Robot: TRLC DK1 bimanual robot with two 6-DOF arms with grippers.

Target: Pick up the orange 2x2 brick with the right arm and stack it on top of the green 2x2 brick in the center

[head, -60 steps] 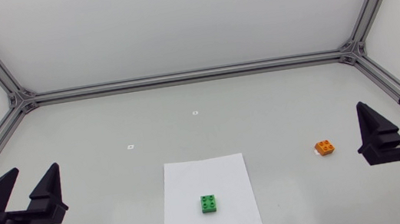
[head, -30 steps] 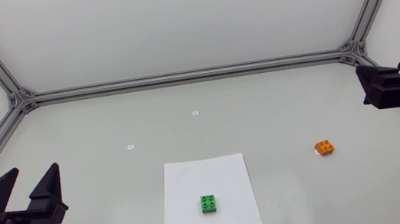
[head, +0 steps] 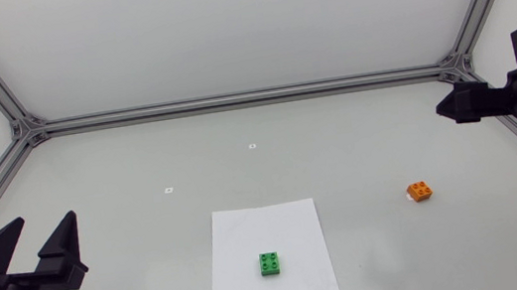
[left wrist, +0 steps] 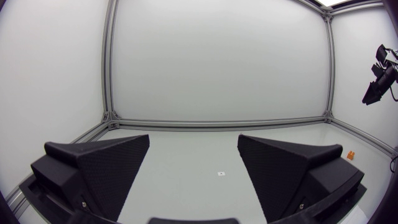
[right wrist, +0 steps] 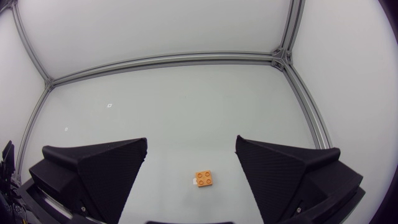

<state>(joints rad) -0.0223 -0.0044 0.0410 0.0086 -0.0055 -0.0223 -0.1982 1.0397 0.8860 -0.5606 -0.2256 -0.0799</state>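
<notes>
The orange 2x2 brick [head: 421, 190] lies on the table at the right; in the right wrist view the orange brick [right wrist: 204, 178] sits below, between the open fingers and well apart from them. My right gripper [head: 454, 105] is raised high at the right edge, above and behind the brick; it also shows far off as the right gripper [left wrist: 375, 93]. The green 2x2 brick [head: 271, 262] rests on a white paper sheet [head: 265, 229] at centre front. My left gripper [head: 37, 252] stands open at the lower left, empty.
An aluminium frame [head: 233, 99] runs along the table's back and side edges. Two small white markers [head: 252, 146] lie on the table behind the paper sheet. The orange brick appears small and far off as an orange speck [left wrist: 350, 155] past the left gripper.
My right arm has swung back and inward, its gripper now pointing left above the brick. The left arm and both bricks have not moved.
</notes>
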